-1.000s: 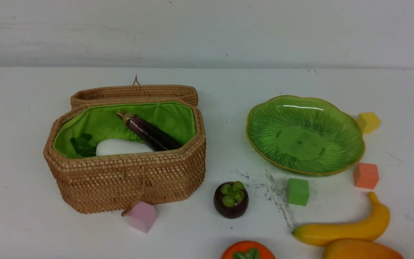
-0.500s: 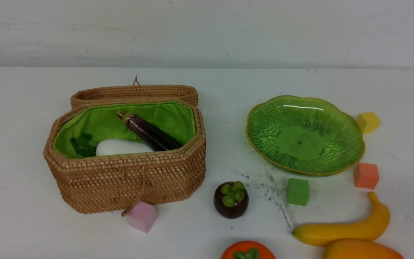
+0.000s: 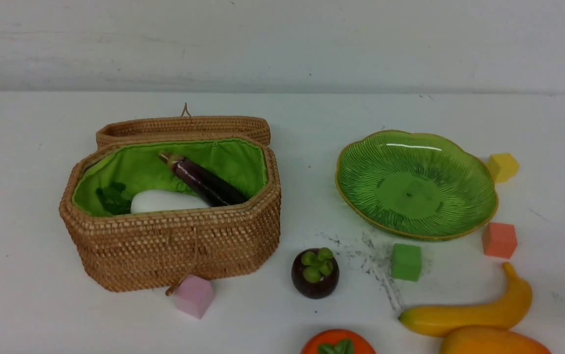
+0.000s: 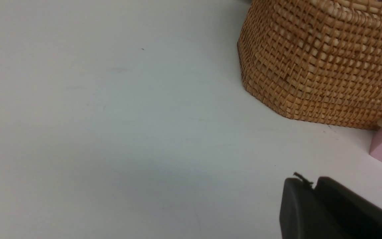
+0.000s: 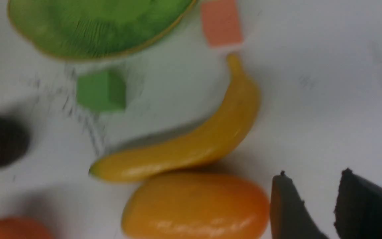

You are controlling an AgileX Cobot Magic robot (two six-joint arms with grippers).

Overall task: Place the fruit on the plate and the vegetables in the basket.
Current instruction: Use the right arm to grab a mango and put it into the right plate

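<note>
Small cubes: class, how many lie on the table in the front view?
4: a pink cube in front of the basket; a green cube in front of the plate; an orange cube right of the green one; a yellow cube beside the plate's right edge. The basket could hide more.

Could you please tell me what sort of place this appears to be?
Most likely a robot test bench, not a kitchen: a scuffed white table against a plain wall, toy produce such as the banana, and foam cubes like the green cube.

Eggplant [image 3: 204, 183] and radish [image 3: 164, 201] lie in the open basket [image 3: 174, 246]; mangosteen [image 3: 315, 282] stands near it
</note>
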